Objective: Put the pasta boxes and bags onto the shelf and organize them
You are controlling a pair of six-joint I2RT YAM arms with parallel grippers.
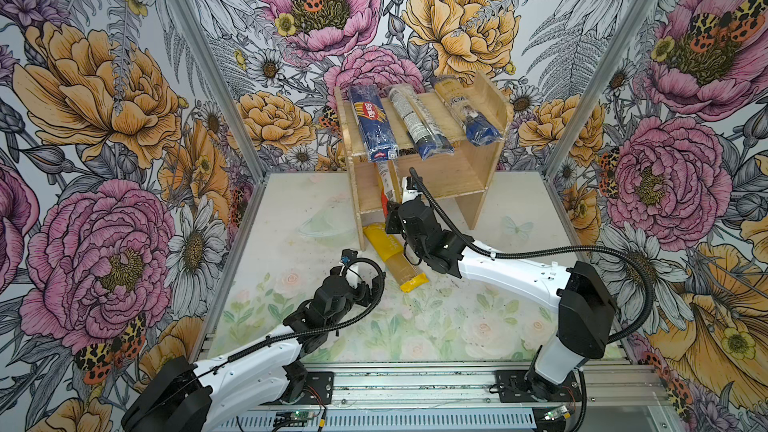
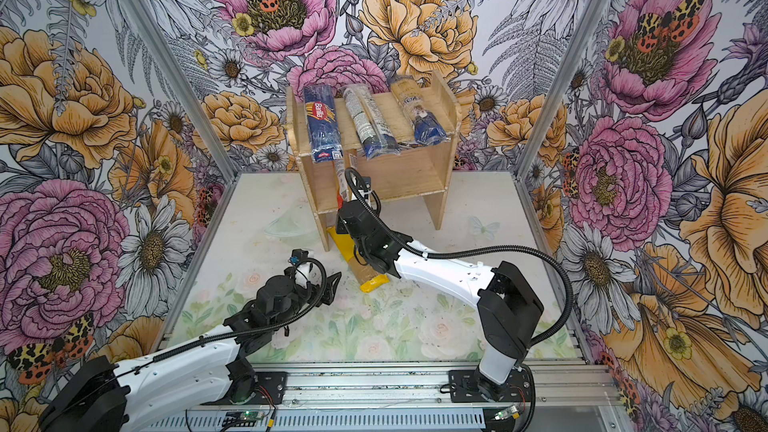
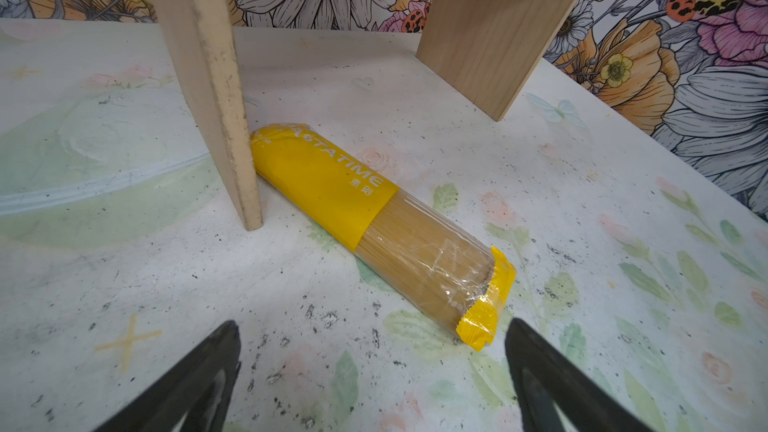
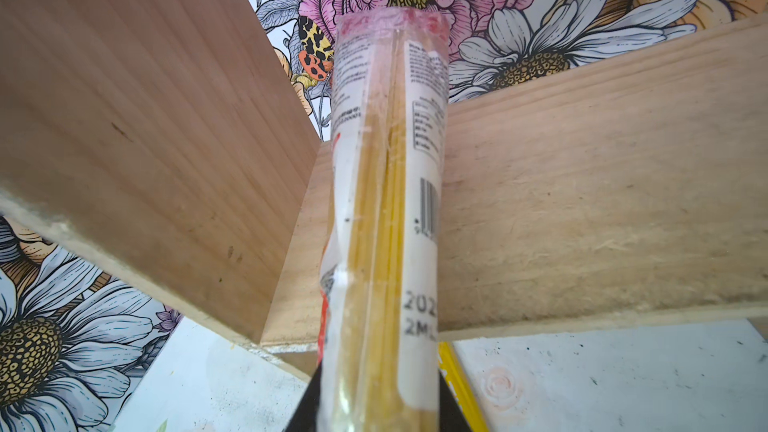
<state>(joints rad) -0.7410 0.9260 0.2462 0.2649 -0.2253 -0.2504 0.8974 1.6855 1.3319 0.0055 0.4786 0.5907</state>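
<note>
The wooden shelf [image 1: 451, 178] [image 2: 405, 178] stands at the back of the table. Across its top tier lie three pasta packs: dark blue Barilla [image 1: 372, 122], clear/blue with a white label [image 1: 417, 122], and yellow-and-blue [image 1: 471, 116]. My right gripper [image 4: 380, 409] [image 1: 393, 218] is shut on the near end of the red-ended pack [image 4: 386, 201] [image 1: 388, 184]. That pack points into the lower tier beside the left side panel [image 4: 145, 118]. The yellow-ended pack [image 3: 374, 218] [image 1: 392, 257] lies on the table by that panel's foot [image 3: 216, 118]. My left gripper [image 3: 374, 367] [image 2: 332, 284] is open just short of its near end.
Floral walls close the table in on three sides, with metal frame posts [image 1: 199, 56] at the back corners. A metal rail [image 1: 415, 384] carrying both arm bases runs along the front edge. The right arm [image 1: 519, 280] stretches over the table's right half.
</note>
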